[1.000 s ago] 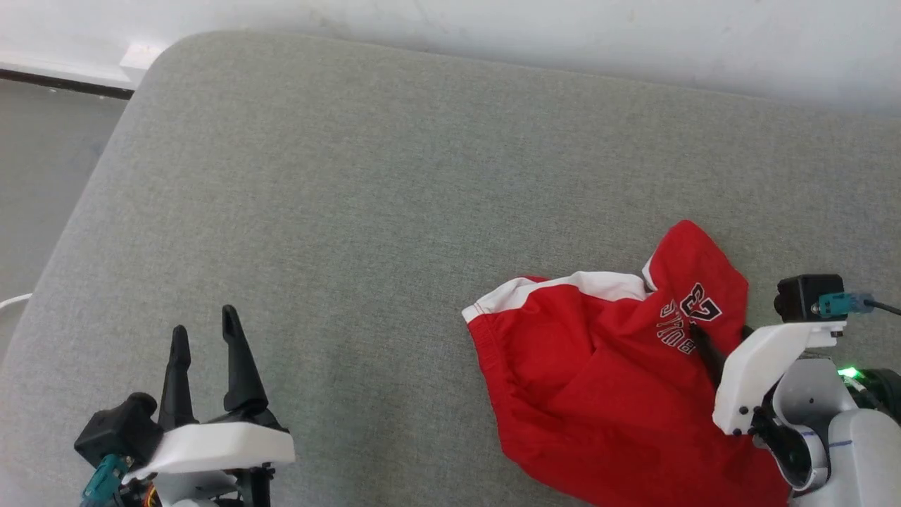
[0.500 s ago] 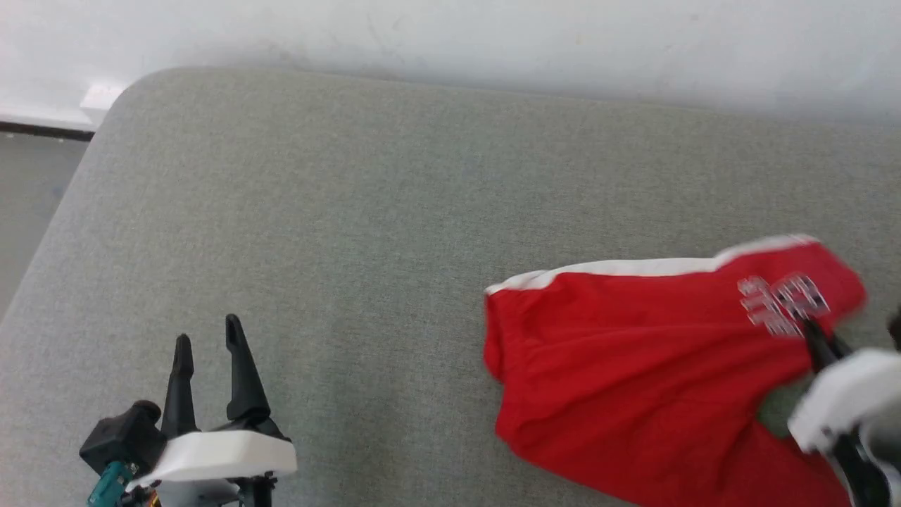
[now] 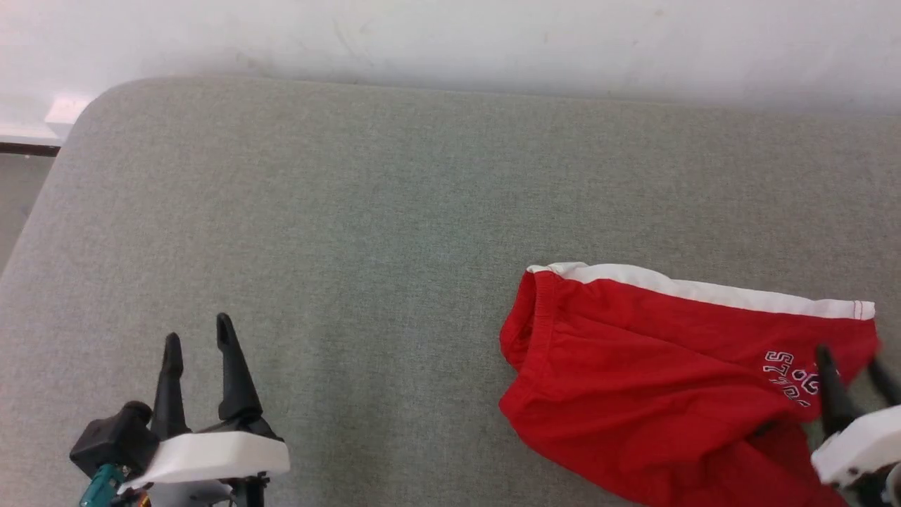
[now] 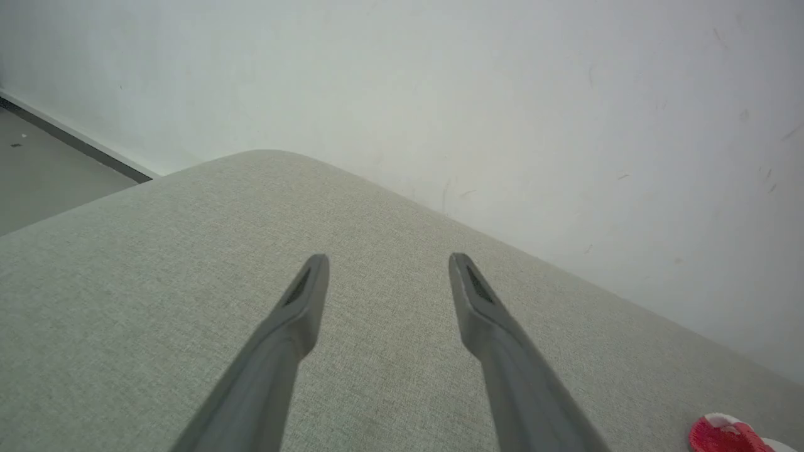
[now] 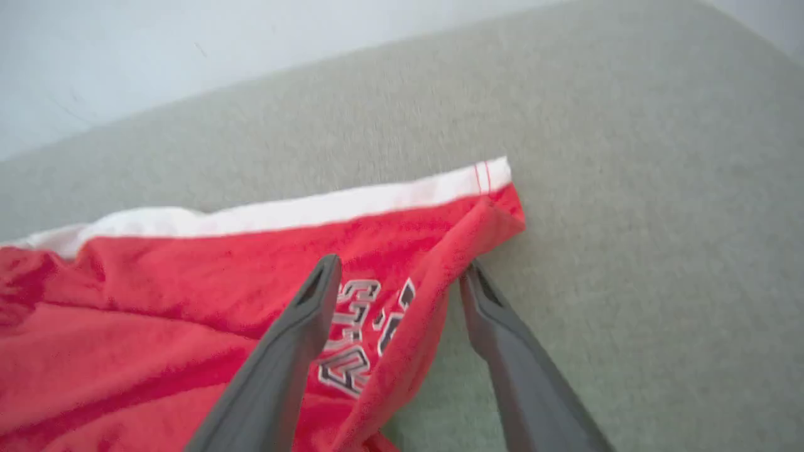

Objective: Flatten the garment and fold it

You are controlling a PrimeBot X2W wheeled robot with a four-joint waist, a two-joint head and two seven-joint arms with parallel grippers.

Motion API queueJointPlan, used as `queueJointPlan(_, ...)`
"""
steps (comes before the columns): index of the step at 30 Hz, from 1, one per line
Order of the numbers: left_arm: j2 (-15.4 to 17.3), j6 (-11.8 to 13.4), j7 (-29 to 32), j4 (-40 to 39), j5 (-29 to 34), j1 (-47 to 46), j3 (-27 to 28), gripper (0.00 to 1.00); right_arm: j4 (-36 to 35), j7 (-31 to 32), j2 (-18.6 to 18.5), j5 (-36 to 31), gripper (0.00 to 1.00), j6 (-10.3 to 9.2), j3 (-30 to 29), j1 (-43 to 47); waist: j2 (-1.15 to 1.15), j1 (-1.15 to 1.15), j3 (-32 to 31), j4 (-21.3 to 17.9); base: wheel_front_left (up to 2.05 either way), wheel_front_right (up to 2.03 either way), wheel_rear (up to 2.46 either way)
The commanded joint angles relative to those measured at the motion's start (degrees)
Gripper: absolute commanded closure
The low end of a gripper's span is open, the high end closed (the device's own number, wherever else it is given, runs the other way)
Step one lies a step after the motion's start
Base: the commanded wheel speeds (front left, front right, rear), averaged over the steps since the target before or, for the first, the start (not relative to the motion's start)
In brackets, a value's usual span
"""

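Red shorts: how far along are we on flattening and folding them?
Done: the shorts lie spread on the cushion, white band stretched straight along the far edge. In hand: the right gripper stands open astride the lettered corner, gripping nothing. To do: the near side is bunched and creased, no fold is made, and the left gripper hangs open over cushion.
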Motion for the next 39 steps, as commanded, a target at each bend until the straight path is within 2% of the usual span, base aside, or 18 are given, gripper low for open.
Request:
queueJointPlan(1, 0.18, -0.27, -0.27, -0.76, 0.82, 0.10, 0.40, 0.00, -1.51, -1.67, -0.13, 0.31, 0.00, -0.05, -0.20, -1.39, -0.01, 0.00, -0.09, -0.34, 0.00, 0.00, 0.00)
queueJointPlan(7, 0.27, -1.69, -0.27, -3.84, 4.23, 1.00, 0.41, 0.00, -10.18, -14.44, -0.13, -1.85, 0.00, -0.05, -1.46, -2.12, -0.01, 0.00, -0.14, -1.28, 0.00, 0.00, 0.00)
queueJointPlan(12, 0.20, -3.24, -0.27, -6.61, 7.23, 2.65, -0.11, 0.00, -10.28, -22.94, -0.13, -3.52, 0.00, -0.05, -0.62, 0.47, -0.01, 0.00, -0.26, -2.11, 0.00, 0.00, 0.00)
queueJointPlan(19, 0.11, -4.02, -0.27, -7.87, 10.64, 2.13, -1.49, 0.00, -6.08, -26.49, -0.13, -2.34, 0.00, -0.05, 1.38, 1.22, -0.01, 0.00, 0.05, -3.15, 0.00, 0.00, 0.00)
queueJointPlan(22, 0.80, -5.40, 0.90, -8.07, 11.94, -0.74, -3.96, 0.00, -5.58, -26.93, -0.13, -2.42, 0.00, -0.05, 1.11, 0.50, -0.01, 0.00, 0.45, -3.23, 0.00, 0.00, 0.00)
queueJointPlan(30, 1.18, -10.98, 14.88, -5.60, 11.44, -16.63, -12.81, 0.00, -5.19, -26.86, -0.12, -2.42, 0.00, -0.05, 1.02, -1.33, -0.01, 0.00, 2.70, -3.12, 0.00, 0.00, 0.00)
queueJointPlan(39, 0.16, -12.87, 30.89, 3.24, 5.31, -28.31, -21.82, 0.00, -6.09, -25.79, -0.12, -2.45, 0.00, -0.05, 0.76, -3.14, -0.01, 0.00, 7.00, -4.97, 0.00, 0.00, 0.00)
